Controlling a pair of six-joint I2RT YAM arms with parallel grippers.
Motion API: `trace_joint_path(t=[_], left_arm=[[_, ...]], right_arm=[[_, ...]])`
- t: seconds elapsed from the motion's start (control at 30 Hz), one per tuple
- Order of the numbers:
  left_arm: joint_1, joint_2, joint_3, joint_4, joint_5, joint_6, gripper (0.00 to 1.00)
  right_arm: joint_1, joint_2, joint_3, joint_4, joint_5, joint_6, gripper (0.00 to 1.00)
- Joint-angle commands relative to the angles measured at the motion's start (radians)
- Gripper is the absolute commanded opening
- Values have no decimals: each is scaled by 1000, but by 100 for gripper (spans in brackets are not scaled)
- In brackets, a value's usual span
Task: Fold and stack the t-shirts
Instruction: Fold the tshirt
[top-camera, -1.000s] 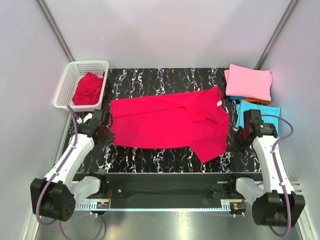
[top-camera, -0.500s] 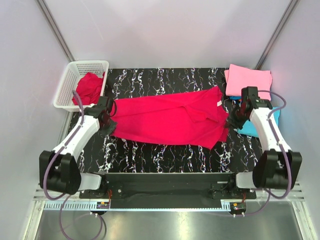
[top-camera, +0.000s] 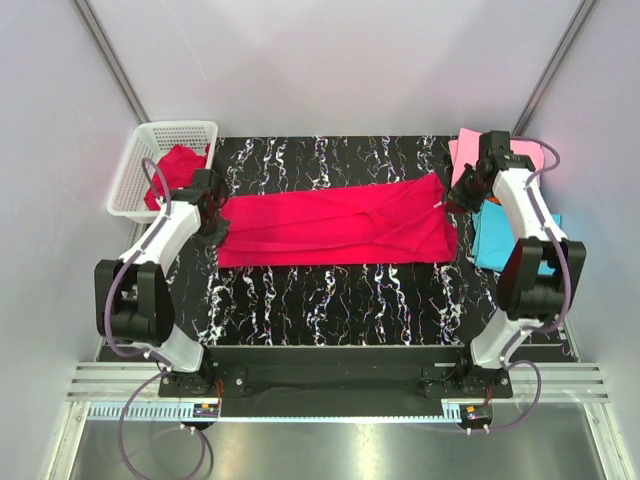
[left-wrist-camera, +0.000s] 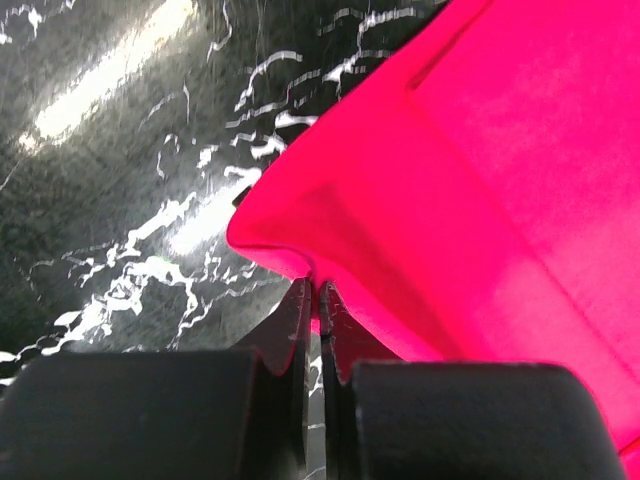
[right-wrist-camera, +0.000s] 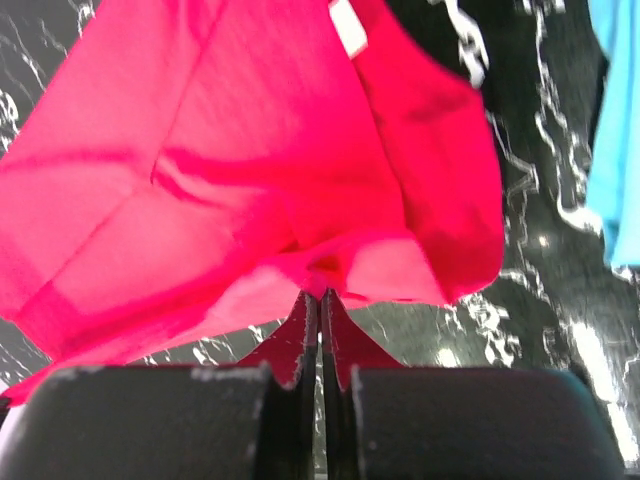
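Note:
A crimson-red t-shirt (top-camera: 335, 223) lies folded lengthwise into a long band across the black marbled table (top-camera: 330, 300). My left gripper (top-camera: 212, 203) is shut on the shirt's left edge (left-wrist-camera: 300, 262). My right gripper (top-camera: 463, 190) is shut on the shirt's right edge (right-wrist-camera: 330, 265), near the collar with its white label (right-wrist-camera: 349, 27). Another red t-shirt (top-camera: 178, 165) sits bunched in the white mesh basket (top-camera: 135, 170). Folded pink (top-camera: 500, 152), orange and turquoise t-shirts (top-camera: 495, 240) are stacked at the far right.
The basket stands just behind my left gripper at the table's far left corner. The folded stack lies right behind my right gripper. Grey walls enclose the table on three sides.
Both grippers have carried the shirt's near edge away from me and over, so the wide spread shirt is now a narrow folded band.

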Motion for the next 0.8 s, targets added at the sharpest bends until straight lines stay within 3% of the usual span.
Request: trace_joint_path(t=[0.0, 0.43, 0.77], left_arm=[[29, 54, 83, 24, -29, 4, 0], [49, 336, 296, 27, 11, 29, 0], [51, 413, 348, 38, -1, 27, 0]], right_arm=[[4, 100, 139, 27, -21, -20, 0], [12, 396, 396, 58, -87, -22, 0], [18, 605, 624, 64, -167, -37, 0]])
